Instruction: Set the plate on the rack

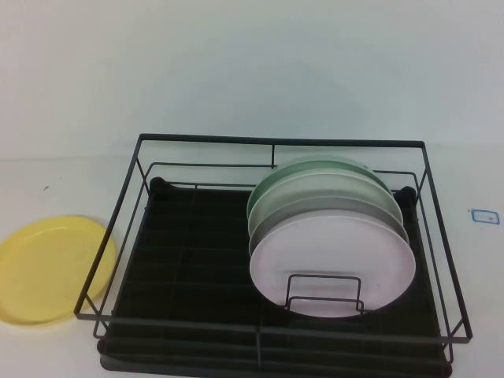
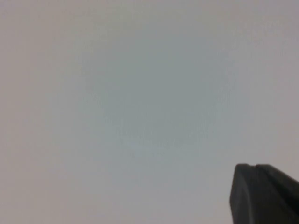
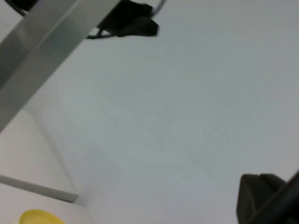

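Both pincers off high view, shut, empty; plate (image 1: 52,270) flat left of rack (image 1: 150,236).

Plate (image 1: 51,269) on table left of rack (image 1: 197,252); other plates (image 1: 331,260) upright inside rack's right half.

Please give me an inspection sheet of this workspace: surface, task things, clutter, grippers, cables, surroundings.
Surface: white table, plain.
Task things: yellow plate lies flat on the table, left of the black rack, not yet in it.
Clutter: pink plate, grey plate and green plates stand in the rack; small blue-edged tag lies to its right.
Grippers: left gripper and right gripper show only a dark edge each, in their wrist views, away from the plate.
Cables: a black cable at the top of the right wrist view.
Surroundings: pale wall.
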Controlling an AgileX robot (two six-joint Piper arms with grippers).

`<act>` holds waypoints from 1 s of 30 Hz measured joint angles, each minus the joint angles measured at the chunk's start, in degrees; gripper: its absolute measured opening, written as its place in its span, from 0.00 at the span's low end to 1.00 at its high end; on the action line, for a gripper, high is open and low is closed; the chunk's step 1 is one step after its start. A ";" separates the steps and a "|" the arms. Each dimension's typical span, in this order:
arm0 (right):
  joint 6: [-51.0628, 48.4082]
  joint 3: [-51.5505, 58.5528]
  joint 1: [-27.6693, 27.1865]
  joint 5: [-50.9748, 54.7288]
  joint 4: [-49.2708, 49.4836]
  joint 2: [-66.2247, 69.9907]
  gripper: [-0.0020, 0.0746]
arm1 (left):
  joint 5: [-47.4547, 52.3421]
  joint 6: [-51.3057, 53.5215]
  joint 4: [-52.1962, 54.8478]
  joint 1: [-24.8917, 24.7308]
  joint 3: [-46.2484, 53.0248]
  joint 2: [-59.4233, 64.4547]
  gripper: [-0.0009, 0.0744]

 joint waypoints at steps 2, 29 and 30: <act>1.73 0.00 0.00 1.67 0.25 0.00 0.02 | 5.63 -5.47 -4.38 0.00 0.00 -0.29 0.01; 2.88 -0.14 0.00 8.57 18.07 0.00 0.02 | -3.36 29.06 -6.97 0.00 -0.09 -1.53 0.01; 4.16 -0.14 0.00 8.92 16.18 0.00 0.02 | -3.69 28.41 -7.34 0.00 -0.09 -1.28 0.01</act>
